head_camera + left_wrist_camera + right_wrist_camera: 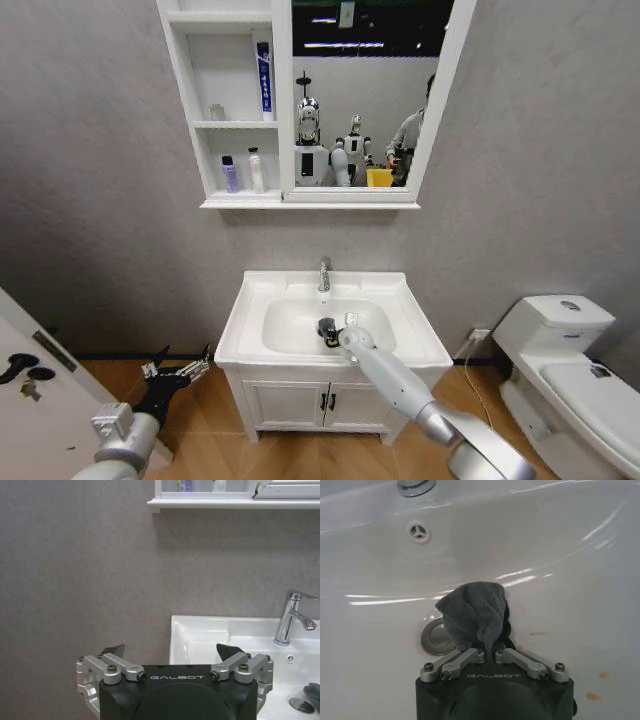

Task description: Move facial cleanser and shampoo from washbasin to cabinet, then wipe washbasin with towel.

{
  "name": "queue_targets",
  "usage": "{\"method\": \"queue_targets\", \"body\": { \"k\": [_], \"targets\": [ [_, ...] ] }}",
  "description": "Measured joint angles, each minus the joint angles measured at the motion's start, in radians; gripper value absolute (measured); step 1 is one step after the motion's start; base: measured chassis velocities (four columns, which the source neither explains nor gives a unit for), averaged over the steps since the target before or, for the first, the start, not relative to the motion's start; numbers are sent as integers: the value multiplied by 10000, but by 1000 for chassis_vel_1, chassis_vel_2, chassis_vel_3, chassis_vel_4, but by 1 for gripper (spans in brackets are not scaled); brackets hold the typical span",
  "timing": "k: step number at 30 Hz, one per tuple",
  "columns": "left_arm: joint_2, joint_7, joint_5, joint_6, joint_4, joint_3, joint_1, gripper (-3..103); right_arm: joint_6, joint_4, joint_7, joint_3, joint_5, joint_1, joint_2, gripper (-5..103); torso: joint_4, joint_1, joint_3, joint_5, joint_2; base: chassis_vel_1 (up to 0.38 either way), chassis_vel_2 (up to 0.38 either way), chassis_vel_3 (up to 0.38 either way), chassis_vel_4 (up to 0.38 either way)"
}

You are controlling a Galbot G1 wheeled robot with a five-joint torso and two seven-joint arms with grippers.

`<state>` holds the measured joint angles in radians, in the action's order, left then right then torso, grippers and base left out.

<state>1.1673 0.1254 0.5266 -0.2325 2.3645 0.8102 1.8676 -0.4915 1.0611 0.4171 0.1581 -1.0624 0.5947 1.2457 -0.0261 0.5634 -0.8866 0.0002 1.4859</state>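
Note:
The white washbasin (250,330) with its chrome tap (324,273) stands below the white wall cabinet (205,150). My right gripper (328,333) reaches down into the bowl and is shut on the dark grey towel (472,612), which is bunched up beside the drain (436,637). On the cabinet's shelves stand a blue and white tube (264,80), a purple bottle (230,174) and a white bottle (256,171); I cannot tell which are the facial cleanser and shampoo. My left gripper (176,372) hangs open and empty, low and to the left of the basin (200,630).
A white toilet (565,360) sits to the right. The low vanity (320,400) with black handles carries the basin. A white panel with dark fittings (30,385) stands at the near left. A grey wall lies behind, and the mirror (365,90) reflects the room.

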Motion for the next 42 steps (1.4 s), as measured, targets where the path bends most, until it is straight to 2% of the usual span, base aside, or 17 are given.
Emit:
{"method": "queue_targets", "body": {
  "k": [4, 10, 13, 15, 16, 18, 19, 22, 26, 30, 32, 35, 37, 42],
  "targets": [
    [0, 0, 0, 0, 0, 0, 0, 100, -59, 328, 186, -231, 9, 177, -463, 4, -2, 0, 0, 1, 0, 0, 0, 0, 0],
    [0, 0, 0, 0, -1, 0, 0, 100, -12, 1082, 283, -508, 326, 403, -1661, 4, -5, 0, 0, -1, 1, 0, 0, 0, 0],
    [0, 0, 0, 0, 0, 0, 0, 100, 81, 900, 135, -377, 473, 362, -1724, 4, -1, -1, 0, -2, 1, 0, 0, 0, 0],
    [0, 0, 0, 0, 0, 0, 0, 100, 134, 482, 111, -377, 554, 272, -1285, 4, -8, -4, 2, -13, 3, 0, 0, 0, 0],
    [0, 0, 0, 0, 0, 0, 0, 100, 134, 482, 111, -377, 554, 272, -1285, 4, -8, -4, 2, -13, 3, 0, 0, 0, 0],
    [0, 0, 0, 0, 0, 0, 0, 100, 149, 185, 41, -284, 548, 210, -785, 4, -5, -2, 0, -1, 1, 0, 0, 0, 0],
    [0, 0, 0, 0, 0, 0, 0, 100, 149, 185, 41, -284, 548, 210, -785, 4, -5, -2, 0, -1, 1, 0, 0, 0, 0],
    [0, 0, 0, 0, 0, 0, 0, 100, 158, -185, -187, -31, 343, -10, -35, 4, -7, -1, -3, -1, 0, 0, 0, 0, 0],
    [0, 0, 0, 0, 0, 0, 0, 100, 153, -410, -373, 77, 175, -219, 362, 4, -4, 1, -4, -2, -1, 0, 0, 0, 0],
    [0, 1, 0, 0, 0, 0, 0, 100, 165, -718, -822, 253, -266, -556, 808, 4, -1, 2, -4, -2, -2, 0, 0, 0, 0],
    [0, 0, 0, -1, 0, 0, 0, 100, 286, -1002, -1400, 277, -669, -781, 1095, 4, -1, 2, -4, -2, -2, 0, 0, 0, 0],
    [0, 0, 0, -1, 0, 0, 0, 100, 431, -1226, -1860, 269, -764, -877, 1245, 4, -1, 2, -3, -2, -2, 0, 0, 0, 0],
    [0, 0, 0, 0, 0, 0, 0, 100, 443, -1337, -1891, 256, -686, -897, 1293, 4, 0, 1, -3, -2, -2, 0, 0, 0, 0],
    [0, 0, 0, 0, 0, 0, 0, 100, 81, -1297, -1198, 140, -461, -794, 999, 4, -5, 1, -2, -2, -2, 0, 0, 0, 0]
  ]
}}
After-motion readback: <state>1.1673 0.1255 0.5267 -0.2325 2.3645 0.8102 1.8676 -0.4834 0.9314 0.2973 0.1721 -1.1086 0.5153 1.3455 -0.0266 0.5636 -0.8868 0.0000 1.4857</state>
